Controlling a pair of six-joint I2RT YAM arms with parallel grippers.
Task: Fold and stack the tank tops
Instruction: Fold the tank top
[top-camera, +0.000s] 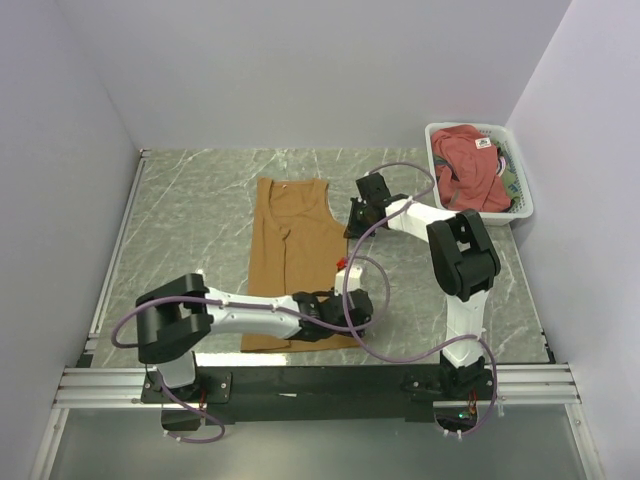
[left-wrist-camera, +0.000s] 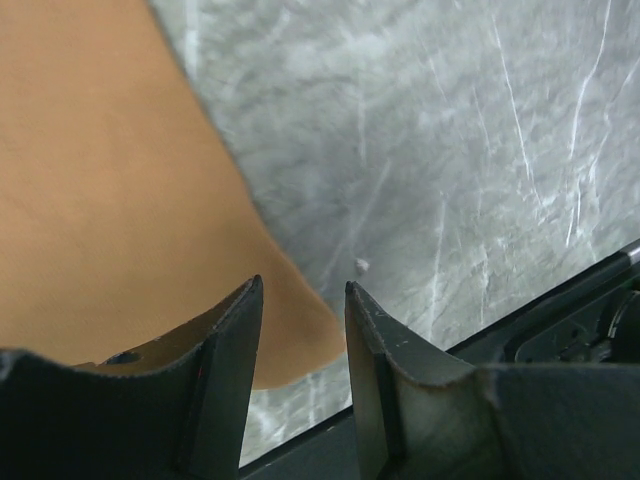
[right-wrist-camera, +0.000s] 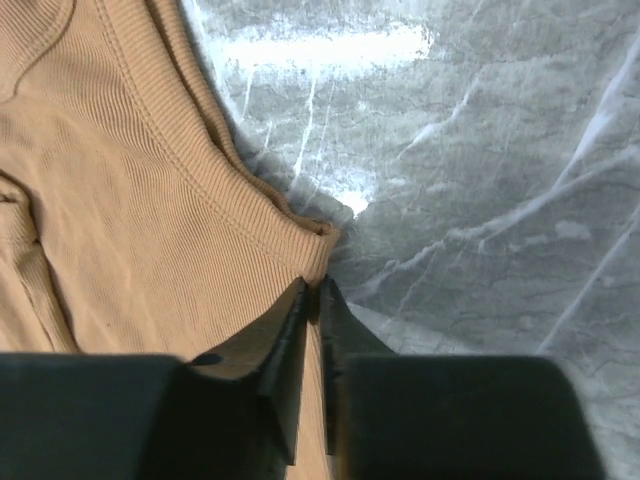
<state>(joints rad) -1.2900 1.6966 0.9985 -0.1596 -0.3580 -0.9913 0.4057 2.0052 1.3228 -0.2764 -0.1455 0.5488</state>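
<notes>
"From overhead, where are the tank tops?"

"The tan tank top (top-camera: 295, 250) lies flat mid-table (top-camera: 190, 220). My left gripper (top-camera: 352, 305) is at its 5 o'clock hem corner, my right gripper (top-camera: 358, 222) at its 3 o'clock edge. The rust-red tank top (top-camera: 470, 165) is heaped in the white basket (top-camera: 527, 205) at 2 o'clock. A purple cable (top-camera: 386, 285) loops beside the cloth's right edge."

"Left wrist?"

"My jaws are parted, astride that hem corner. A black rail (left-wrist-camera: 560, 300) sits at 4 o'clock."

"Right wrist?"

"My jaws are clenched on the tan cloth's edge below the armhole corner. Bare marble runs from 12 to 4 o'clock."
</notes>
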